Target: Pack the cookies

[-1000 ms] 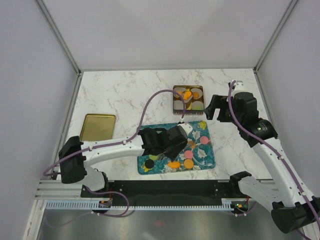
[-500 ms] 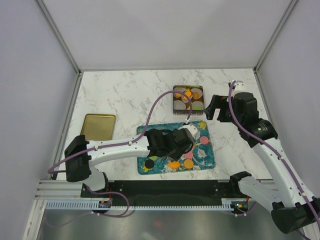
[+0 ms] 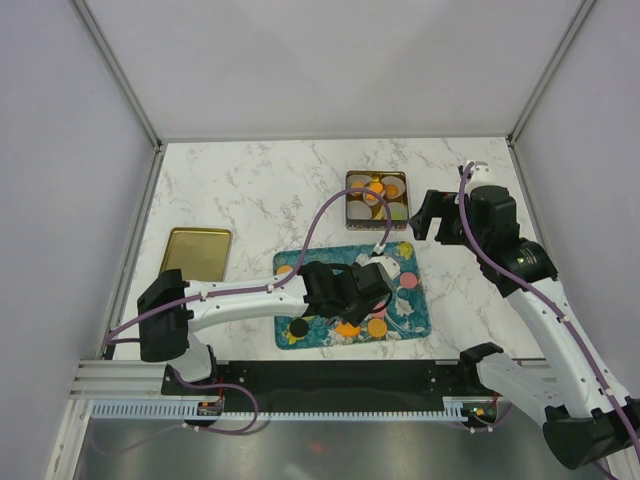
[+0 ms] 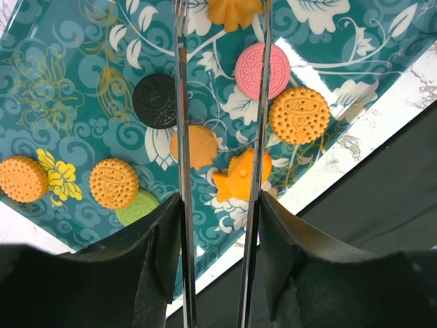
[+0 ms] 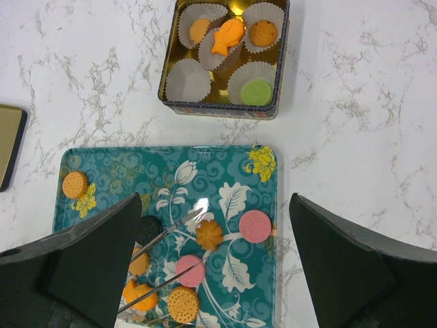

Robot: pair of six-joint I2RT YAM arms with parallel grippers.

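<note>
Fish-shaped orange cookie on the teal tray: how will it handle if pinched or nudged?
The fish-shaped cookie is probably stiff but brittle: its thin tail and fins look easy to chip. It lies flat, so it shouldn't roll. The tray looks glossy, so a nudge would likely slide it.

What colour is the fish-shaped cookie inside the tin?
Orange. The fish-shaped cookie in the tin shows best in the right wrist view.
</note>
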